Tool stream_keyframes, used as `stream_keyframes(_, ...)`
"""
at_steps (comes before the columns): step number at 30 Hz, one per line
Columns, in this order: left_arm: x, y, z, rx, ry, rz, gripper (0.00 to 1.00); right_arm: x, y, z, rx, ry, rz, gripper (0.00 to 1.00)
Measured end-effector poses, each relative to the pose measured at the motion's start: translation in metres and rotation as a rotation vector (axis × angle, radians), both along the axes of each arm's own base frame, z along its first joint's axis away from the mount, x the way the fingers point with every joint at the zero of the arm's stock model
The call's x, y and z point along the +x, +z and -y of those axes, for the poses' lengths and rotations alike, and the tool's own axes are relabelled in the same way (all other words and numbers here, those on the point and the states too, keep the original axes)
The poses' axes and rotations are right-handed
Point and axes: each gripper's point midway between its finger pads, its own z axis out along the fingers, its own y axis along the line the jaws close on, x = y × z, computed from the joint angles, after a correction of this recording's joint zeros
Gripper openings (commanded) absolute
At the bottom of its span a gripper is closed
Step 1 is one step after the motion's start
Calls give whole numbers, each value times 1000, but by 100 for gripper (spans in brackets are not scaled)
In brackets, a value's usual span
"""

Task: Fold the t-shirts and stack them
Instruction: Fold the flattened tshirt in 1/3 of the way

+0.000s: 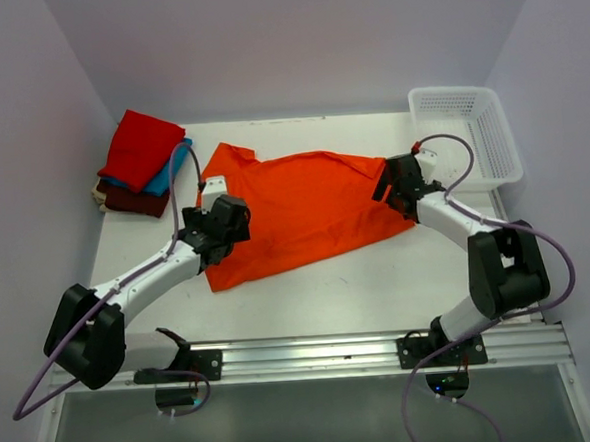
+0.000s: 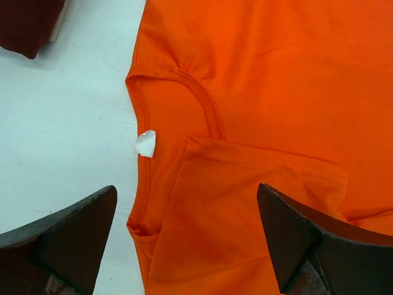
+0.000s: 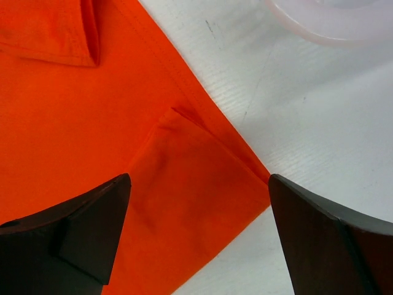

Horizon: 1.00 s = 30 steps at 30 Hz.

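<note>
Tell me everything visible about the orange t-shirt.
The orange t-shirt is plain soft cloth, lying flat and partly folded on the white table, round neck toward the left, a white tag at the collar. A sleeve is folded inward. The open left gripper and right gripper stand over its ends, holding nothing.

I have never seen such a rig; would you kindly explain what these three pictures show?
Two robot arms are bolted at the near edge of the table. One picture looks down from behind them; the others come from wrist cameras, dark fingers at the bottom. An orange t-shirt lies on it, folded shirts stacked far left, a basket far right. The left gripper hangs over the collar, the right gripper over a corner; both are open, holding nothing.
</note>
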Motion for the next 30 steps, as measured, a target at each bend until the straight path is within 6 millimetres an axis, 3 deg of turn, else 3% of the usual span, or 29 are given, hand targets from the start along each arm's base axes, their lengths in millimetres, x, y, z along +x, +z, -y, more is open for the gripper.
stream_keyframes(6, -3, 26, 11, -107, -31, 66, 100, -12, 33, 1, 26, 29, 113, 94)
stream_keyframes(8, -7, 34, 18, -159, -54, 92, 100, -12, 37, 1, 28, 36, 129, 74)
stream_keyframes(9, -9, 34, 22, -184, -69, 98, 100, -12, 37, 0, 30, 44, 129, 47)
stream_keyframes(10, -12, 30, 26, -205, -84, 95, 98, -13, 34, -2, 33, 56, 120, 0)
stream_keyframes(11, -15, 24, 30, -223, -97, 82, 95, -14, 30, -3, 34, 61, 108, 0)
stream_keyframes(15, -28, -14, 43, -268, -148, -9, 61, -15, 10, -6, 38, 68, 52, 0)
stream_keyframes(16, -31, -24, 46, -279, -157, -34, 57, -16, 2, -6, 37, 71, 29, 0)
stream_keyframes(21, -32, -60, 58, -281, -186, -118, 51, -16, -31, -11, 37, 86, -68, 0)
stream_keyframes(25, -22, -65, 63, -281, -193, -99, 43, -14, -45, -15, 47, 99, -103, 0)
stream_keyframes(30, -21, -69, 63, -270, -197, -106, 42, -12, -52, -17, 50, 102, -119, 0)
